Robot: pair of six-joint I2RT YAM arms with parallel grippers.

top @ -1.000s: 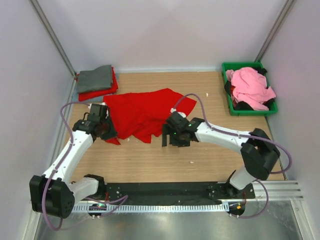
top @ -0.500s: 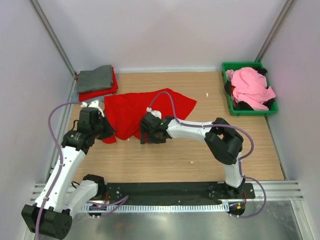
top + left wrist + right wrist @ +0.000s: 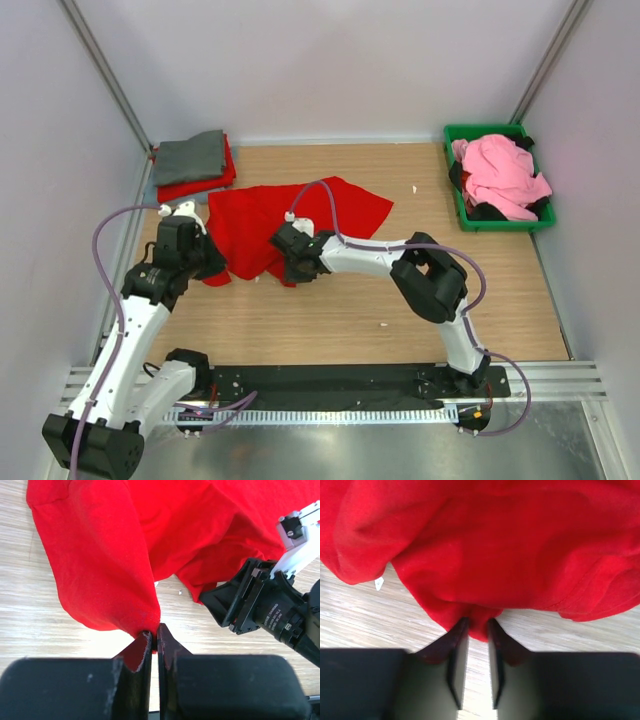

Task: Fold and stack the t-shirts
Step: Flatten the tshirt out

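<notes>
Red, large, bright cloth t-shirt (image 3: 300, 212) crumpled mid-table on light wooden tabletop (image 3: 330, 322). Pinches its near-left edge with left gripper (image 3: 154, 630), jaws clenched on cloth. Flanks a fold of near hem with right gripper (image 3: 477, 625), narrow gap; cannot tell whether clamped.

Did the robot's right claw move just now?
Yes. The right gripper slid left along the red t-shirt's near edge, farther from the green bin.

A green plastic bin (image 3: 484, 129) sits at the wooden table's (image 3: 330, 320) far right corner
</notes>
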